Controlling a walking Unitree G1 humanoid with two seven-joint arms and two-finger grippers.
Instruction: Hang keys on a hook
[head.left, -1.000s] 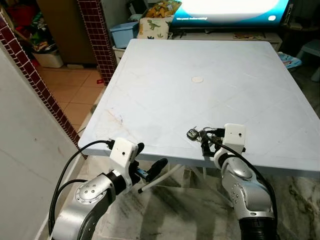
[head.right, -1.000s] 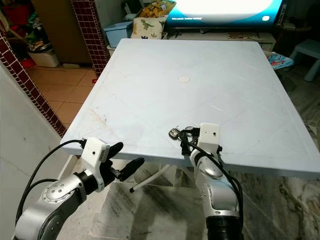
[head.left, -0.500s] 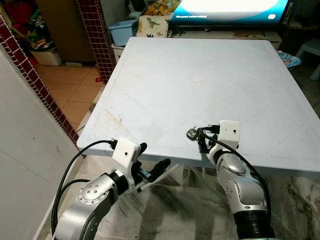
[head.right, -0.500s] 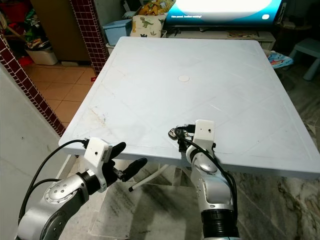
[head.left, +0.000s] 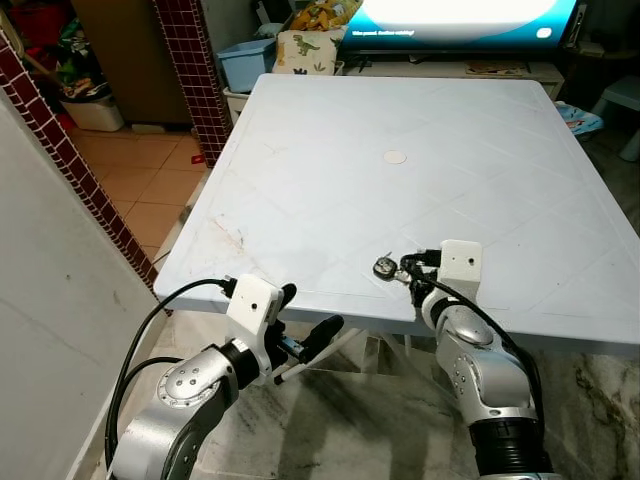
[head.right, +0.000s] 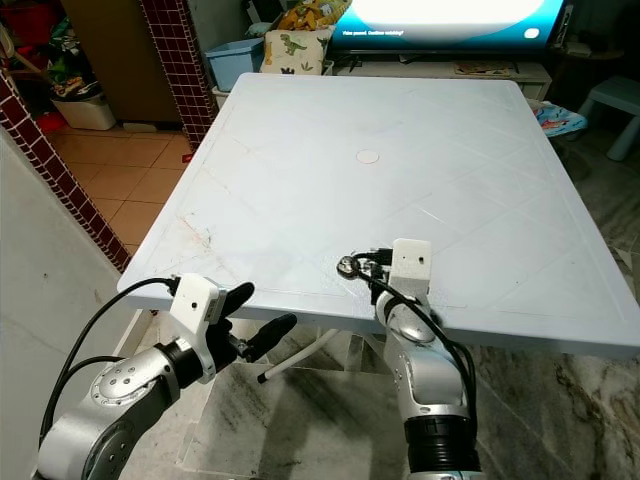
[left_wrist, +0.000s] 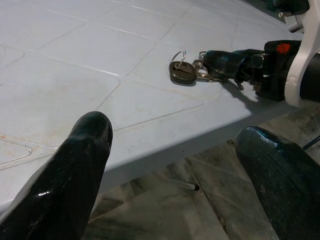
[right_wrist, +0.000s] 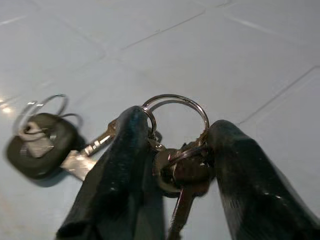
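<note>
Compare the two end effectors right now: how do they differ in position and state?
The right end effector is over the white table, its fingers closed around the keys. The left end effector is just off the table's near edge, fingers open and holding nothing. Both have two black fingers.

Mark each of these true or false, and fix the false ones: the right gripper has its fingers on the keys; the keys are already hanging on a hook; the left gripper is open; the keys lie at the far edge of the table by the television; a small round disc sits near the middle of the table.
1. The right gripper has its fingers around the keys. True.
2. The keys are already hanging on a hook. False: they lie on the white table.
3. The left gripper is open. True: it is just off the table's near edge, holding nothing.
4. The keys lie at the far edge by the television. False: they are close to the near edge.
5. A small round disc sits near the table's middle. True.
</note>
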